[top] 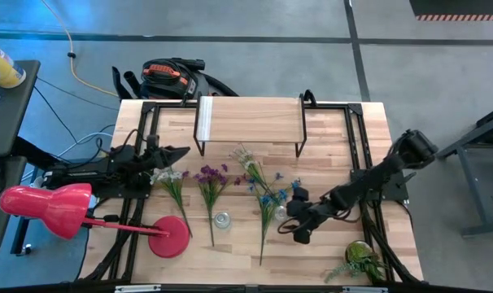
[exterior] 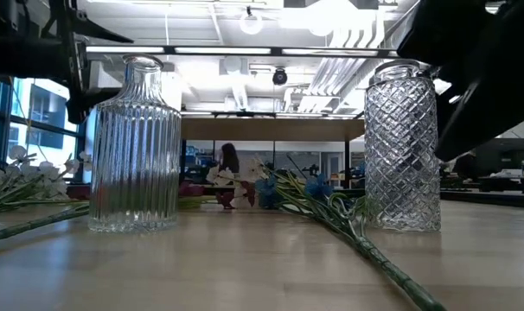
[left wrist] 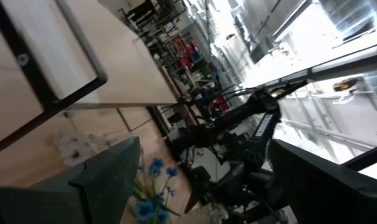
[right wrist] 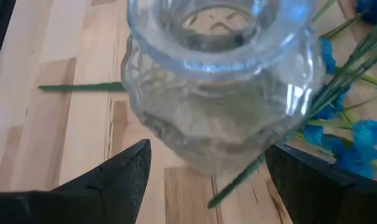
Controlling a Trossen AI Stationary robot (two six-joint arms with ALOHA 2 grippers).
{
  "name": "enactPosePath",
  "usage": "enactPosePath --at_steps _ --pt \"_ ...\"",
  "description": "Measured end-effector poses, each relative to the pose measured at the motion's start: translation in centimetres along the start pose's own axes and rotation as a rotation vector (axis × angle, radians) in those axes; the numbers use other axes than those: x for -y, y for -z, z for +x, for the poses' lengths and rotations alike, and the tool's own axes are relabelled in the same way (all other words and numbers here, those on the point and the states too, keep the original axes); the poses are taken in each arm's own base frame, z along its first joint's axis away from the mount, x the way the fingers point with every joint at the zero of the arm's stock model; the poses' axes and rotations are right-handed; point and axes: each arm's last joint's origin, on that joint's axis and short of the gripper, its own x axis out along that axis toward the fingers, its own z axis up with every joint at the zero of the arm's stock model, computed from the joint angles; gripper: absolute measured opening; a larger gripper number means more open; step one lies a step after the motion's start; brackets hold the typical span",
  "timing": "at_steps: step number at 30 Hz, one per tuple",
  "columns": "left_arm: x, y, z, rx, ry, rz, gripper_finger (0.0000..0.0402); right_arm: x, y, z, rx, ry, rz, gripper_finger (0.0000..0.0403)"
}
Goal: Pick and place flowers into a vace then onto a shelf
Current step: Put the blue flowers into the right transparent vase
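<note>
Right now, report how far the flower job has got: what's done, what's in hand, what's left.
Nothing looks done: the white, purple and blue flowers all lie on the table, and the shelf is bare. In hand: the right hand, open, sits just short of the diamond-cut vase without gripping it. The left hand waits above the white flowers. The ribbed vase is empty. Left: filling a vase, then shelving it.

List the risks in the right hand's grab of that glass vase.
1. The blue flowers lie with their stems against the patterned glass vase. If the open right hand closes, it may pinch a stem or drag the bunch along.
2. The vase is glass and stands upright. An off-centre squeeze might let it slip or tip.

The left hand waits by the white flowers.
</note>
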Motion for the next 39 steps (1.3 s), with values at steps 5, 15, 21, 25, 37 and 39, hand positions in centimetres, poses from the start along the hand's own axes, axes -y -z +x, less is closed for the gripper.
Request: enactPosePath --at_steps 5,15,21,25,37,39 --pt "-0.2 0.1 0.0 -0.011 -0.016 0.004 0.039 0.1 0.2 0.9 0.035 0.062 -0.002 0.0305" --pt "-0.2 0.1 0.0 -0.01 -0.021 0.005 0.039 0.0 0.1 1.9 0.131 0.123 0.067 0.0305" --pt "-0.2 0.1 0.0 0.006 -0.032 0.005 0.039 0.2 0.1 2.3 0.183 0.2 0.077 0.0305" --pt "-0.3 0.0 0.0 0.042 -0.055 0.005 0.039 0.7 -0.3 2.4 0.221 0.237 0.162 0.0305" --pt "-0.3 -0.3 0.0 0.105 -0.076 0.0 0.039 2.8 -1.4 2.9 0.222 0.252 0.289 0.0305" --pt "-0.3 -0.3 0.0 0.122 -0.086 0.0 0.039 2.9 -1.4 3.0 0.21 0.241 0.309 0.0305"
